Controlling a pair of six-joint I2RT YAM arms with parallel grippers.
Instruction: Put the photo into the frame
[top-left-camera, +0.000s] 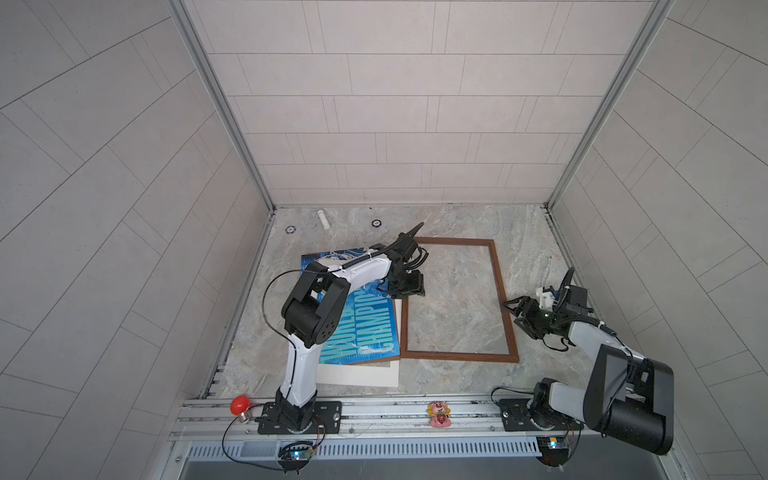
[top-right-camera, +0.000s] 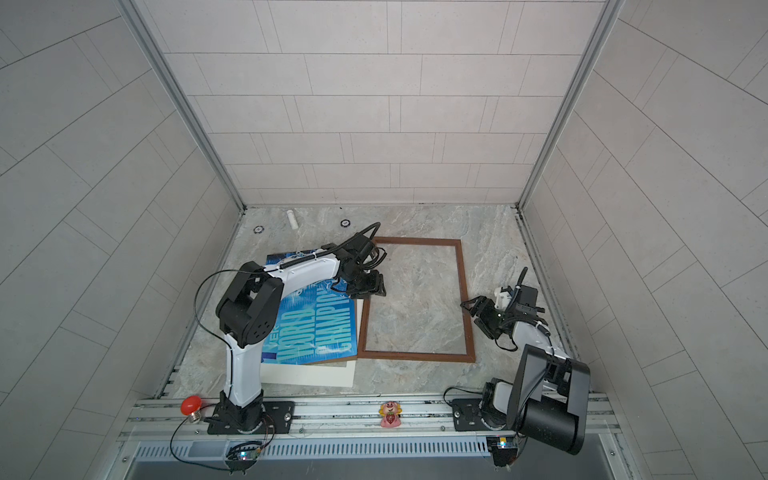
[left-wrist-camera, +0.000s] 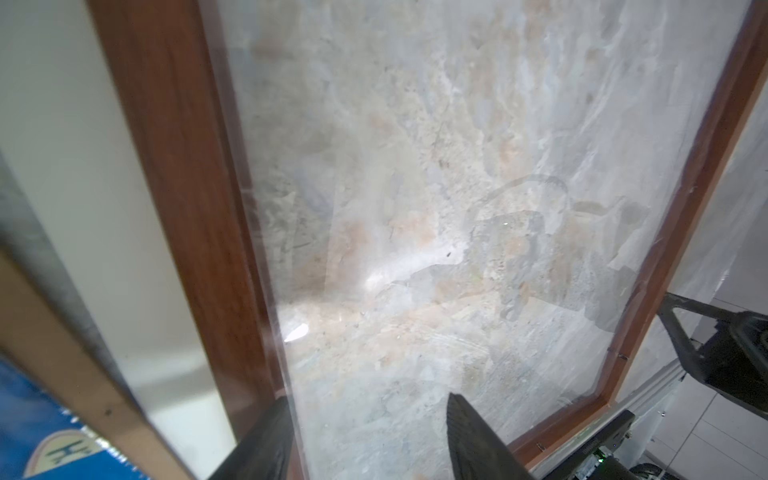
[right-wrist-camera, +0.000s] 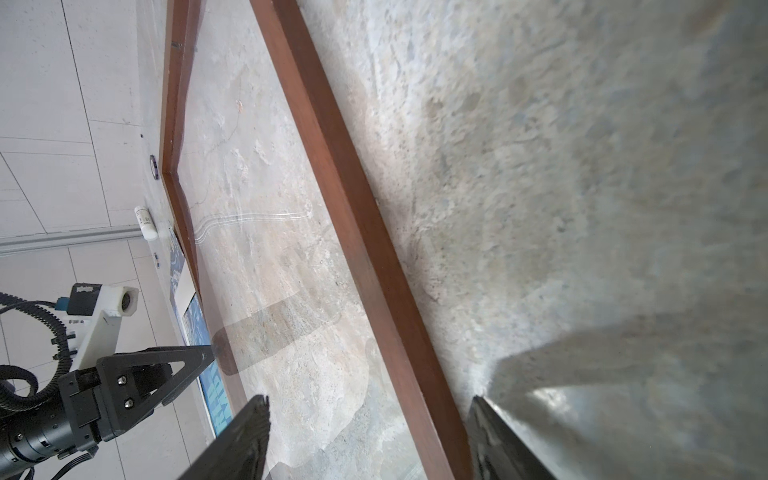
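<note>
On marble (top-left-camera: 457, 382), thin wooden frame (top-left-camera: 457, 356)

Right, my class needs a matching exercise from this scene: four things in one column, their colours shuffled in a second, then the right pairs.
Things:
1 photo
2 frame
3 bulb
4 toy

Colours:
A dark brown
B red
C blue
D pink

Pairs: 1-C, 2-A, 3-B, 4-D
</note>
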